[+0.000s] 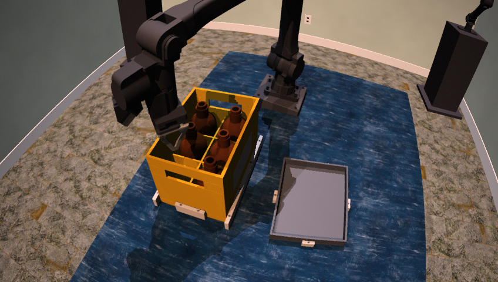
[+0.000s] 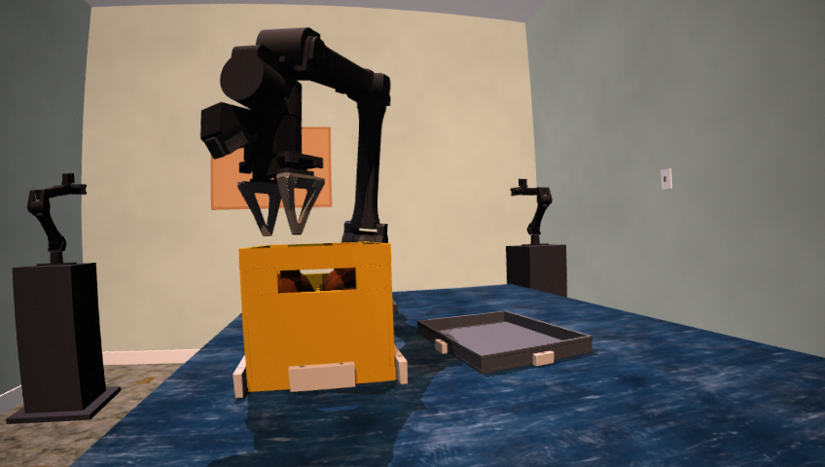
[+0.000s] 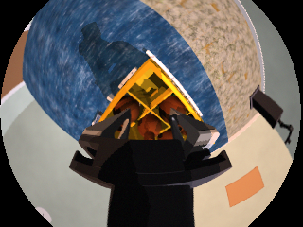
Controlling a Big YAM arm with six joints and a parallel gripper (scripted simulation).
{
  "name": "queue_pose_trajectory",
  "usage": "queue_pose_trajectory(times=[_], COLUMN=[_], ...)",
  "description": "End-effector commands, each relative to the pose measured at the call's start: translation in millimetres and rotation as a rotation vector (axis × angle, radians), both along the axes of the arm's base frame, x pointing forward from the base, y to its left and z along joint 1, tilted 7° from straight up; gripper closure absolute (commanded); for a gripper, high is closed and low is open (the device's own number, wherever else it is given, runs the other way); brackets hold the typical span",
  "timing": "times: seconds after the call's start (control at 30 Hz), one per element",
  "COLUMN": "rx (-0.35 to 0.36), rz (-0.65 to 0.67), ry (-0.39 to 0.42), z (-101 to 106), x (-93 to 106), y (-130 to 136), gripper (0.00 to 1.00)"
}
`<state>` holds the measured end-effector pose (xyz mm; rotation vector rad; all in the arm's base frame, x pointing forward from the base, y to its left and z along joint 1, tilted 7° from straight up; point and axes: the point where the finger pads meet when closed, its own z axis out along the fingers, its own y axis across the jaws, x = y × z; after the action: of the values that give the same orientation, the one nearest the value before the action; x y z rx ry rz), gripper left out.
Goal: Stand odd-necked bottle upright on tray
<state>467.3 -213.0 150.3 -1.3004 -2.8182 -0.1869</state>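
Observation:
Several brown bottles stand upright in the yellow crate [image 1: 188,195] [image 2: 318,330]: back left [image 1: 204,122], back right [image 1: 234,122], middle left [image 1: 192,145], middle right [image 1: 221,149] and front right [image 1: 210,164] in the top view. The front left compartment holds no bottle. I cannot tell which neck differs. My gripper [image 1: 177,144] [image 2: 281,233] [image 3: 150,112] is open with nothing between its fingers. It points down, its tips above the crate rim in the exterior view. In the top view a finger partly covers the middle left bottle. The grey tray [image 1: 314,205] [image 2: 497,338] carries no bottle.
Pale blocks [image 1: 190,210] [image 2: 321,376] sit against the crate's foot, and smaller ones [image 1: 308,243] [image 2: 543,358] against the tray. The arm's base [image 1: 283,99] stands behind the crate. The crate walls rise around the bottles, with thin yellow dividers between compartments.

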Motion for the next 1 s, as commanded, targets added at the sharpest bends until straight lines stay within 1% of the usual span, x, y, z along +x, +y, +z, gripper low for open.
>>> queue_pose_trajectory(times=[0.0,0.07,0.13,0.23,0.3,0.97], rx=[0.004,0.003,-0.006,0.002,-0.001,0.001], rz=[0.0,-0.001,-0.001,-0.002,-0.001,-0.001], ry=[0.007,0.005,-0.013,0.004,-0.004,0.001], z=[-9.6,-11.3,-5.6,-12.0,-10.4,-11.5], x=[4.6,5.1,11.0,4.8,8.0,6.1], y=[3.7,3.8,0.4,3.1,2.0,3.1], gripper=[0.39,0.39,0.39,0.39,0.39,0.39])
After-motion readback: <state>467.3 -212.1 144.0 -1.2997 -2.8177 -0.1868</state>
